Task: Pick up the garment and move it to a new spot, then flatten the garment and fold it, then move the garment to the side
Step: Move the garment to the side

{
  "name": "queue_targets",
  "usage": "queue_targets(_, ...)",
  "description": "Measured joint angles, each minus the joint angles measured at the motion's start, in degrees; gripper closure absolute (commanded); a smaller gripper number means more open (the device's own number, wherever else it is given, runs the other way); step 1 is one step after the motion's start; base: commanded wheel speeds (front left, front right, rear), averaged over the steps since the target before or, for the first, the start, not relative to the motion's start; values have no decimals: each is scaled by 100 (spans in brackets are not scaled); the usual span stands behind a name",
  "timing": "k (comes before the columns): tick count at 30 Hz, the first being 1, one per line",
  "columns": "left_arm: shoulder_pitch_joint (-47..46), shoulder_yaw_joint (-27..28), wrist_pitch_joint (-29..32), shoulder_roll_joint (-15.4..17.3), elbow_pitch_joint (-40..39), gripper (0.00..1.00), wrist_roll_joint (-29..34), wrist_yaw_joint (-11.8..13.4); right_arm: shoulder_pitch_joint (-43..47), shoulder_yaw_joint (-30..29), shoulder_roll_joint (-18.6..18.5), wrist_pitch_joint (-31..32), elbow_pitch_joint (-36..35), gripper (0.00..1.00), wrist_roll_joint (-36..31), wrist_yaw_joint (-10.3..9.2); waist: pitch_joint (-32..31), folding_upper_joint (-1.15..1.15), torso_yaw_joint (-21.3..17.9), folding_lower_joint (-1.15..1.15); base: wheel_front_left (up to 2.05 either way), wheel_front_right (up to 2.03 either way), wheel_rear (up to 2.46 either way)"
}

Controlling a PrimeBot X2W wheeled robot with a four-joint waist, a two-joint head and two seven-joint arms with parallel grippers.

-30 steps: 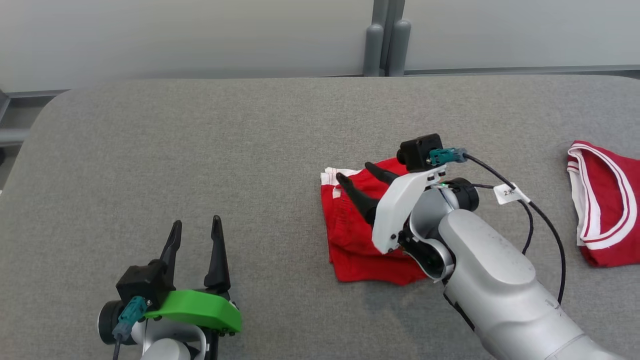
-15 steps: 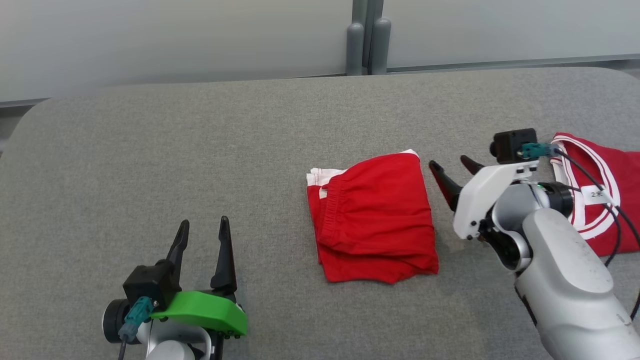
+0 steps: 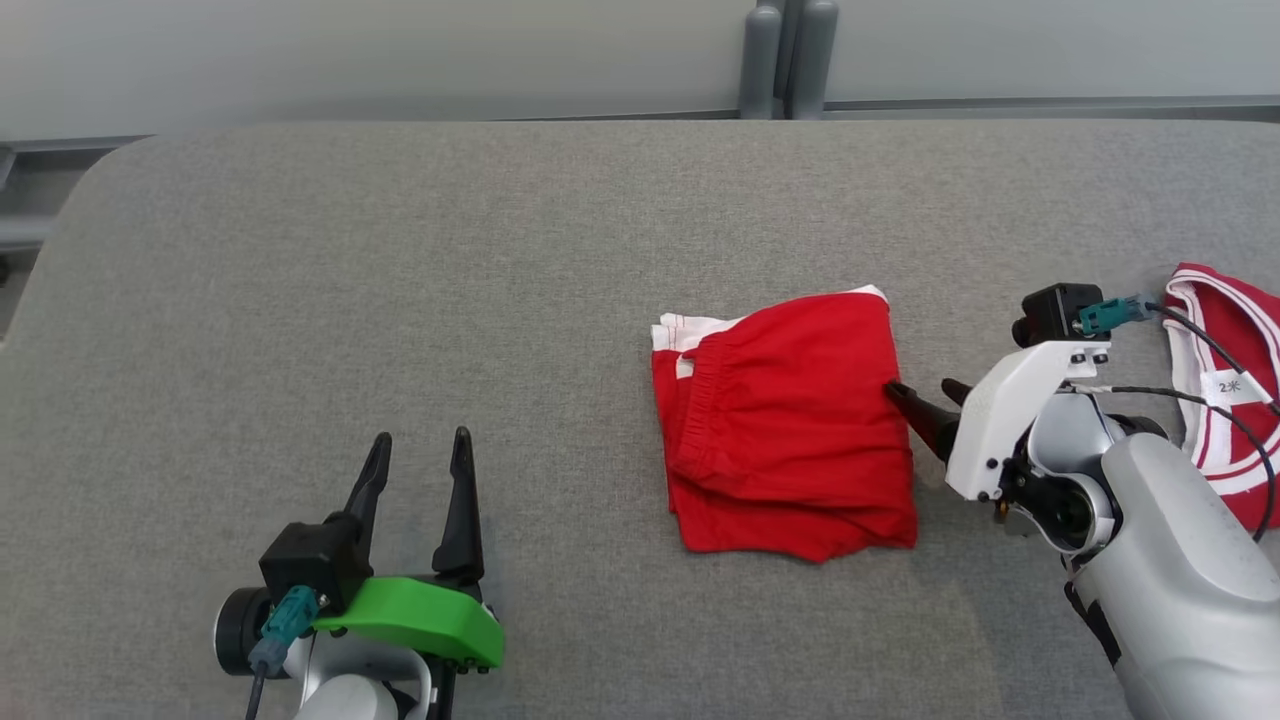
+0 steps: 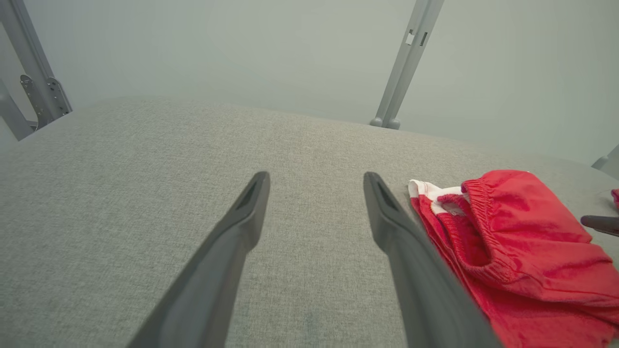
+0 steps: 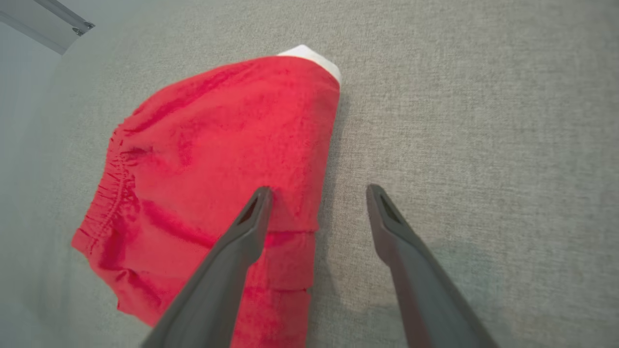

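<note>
Now | right gripper (image 3: pixel 917 386) wide, empty, at 3 o'clock edge of red shorts (image 3: pixel 785 420) | left gripper (image 3: pixel 421 435) wide, empty, over bare table | risk: one-layer pinch unfolds them

A broad grey woven-fabric padded surface (image 3: pixel 400 300) with rounded far corners spreads across the room. At its right edge lies a folded red garment with white striped trim (image 3: pixel 1245 325), partly cut off from sight. Behind the surface's far edge stand two upright grey metal posts (image 3: pixel 787 60), close together, against a plain pale grey wall (image 3: pixel 400 50). Off the far left corner stands a slanted grey metal bracket with bolts (image 4: pixel 34 82).
</note>
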Motion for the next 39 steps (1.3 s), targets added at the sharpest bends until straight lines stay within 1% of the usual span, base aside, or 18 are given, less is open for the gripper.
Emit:
queue_targets(3, -7, -16, 0, -4, 14, 0, 3, 0, 1, 51, -108, 177, 34, 0, 172, 0, 38, 0, 102, 0, 0, 0, 0)
queue_targets(9, -58, -36, -9, -9, 48, 0, 3, -20, -1, 98, -133, 379, 259, 0, 497, 0, 102, 0, 302, 0, 0, 0, 0)
queue_targets(14, -63, -43, -18, -12, 66, 0, 3, -21, -68, 163, -144, 360, 475, 0, 657, 0, 148, 0, 418, 0, 0, 0, 0)
queue_targets(15, -64, -44, -19, -11, 73, 0, 3, -23, -102, 185, -148, 315, 512, 44, 680, 0, 155, 0, 432, 0, 0, 0, 0)
queue_targets(16, -65, -42, -23, -11, 80, 0, 3, -27, -133, 209, -152, 292, 543, 59, 693, 0, 162, 0, 442, 0, 0, 0, 0)
queue_targets(17, -65, -42, -30, -10, 85, 0, 3, -27, -151, 234, -153, 245, 576, 70, 710, 0, 167, 0, 447, 0, 0, 0, 0)
queue_targets(19, -66, -41, -34, -10, 89, 0, 3, -26, -176, 297, -167, 160, 636, 100, 731, 0, 167, 0, 442, 0, 0, 0, 0)
queue_targets(23, -66, -40, -34, -2, 81, 0, 3, -5, -259, 475, -199, 85, 680, 100, 838, 0, 168, 0, 398, 0, 0, 0, 0)
queue_targets(27, -66, -43, -34, 12, 53, 0, 4, 11, -324, 664, -335, 69, 612, 100, 942, 0, 161, 0, 296, 0, 0, 0, 0)
queue_targets(33, -66, -59, -33, 43, -8, 0, 8, 32, -353, 900, -732, 223, 309, 100, 1023, 1, 137, 0, 48, 0, 0, 0, 0)
queue_targets(39, -70, -86, -5, 78, -88, 0, 24, 54, -361, 928, -1092, 455, -69, 100, 1098, 1, 121, 0, -356, 0, 0, 0, 0)
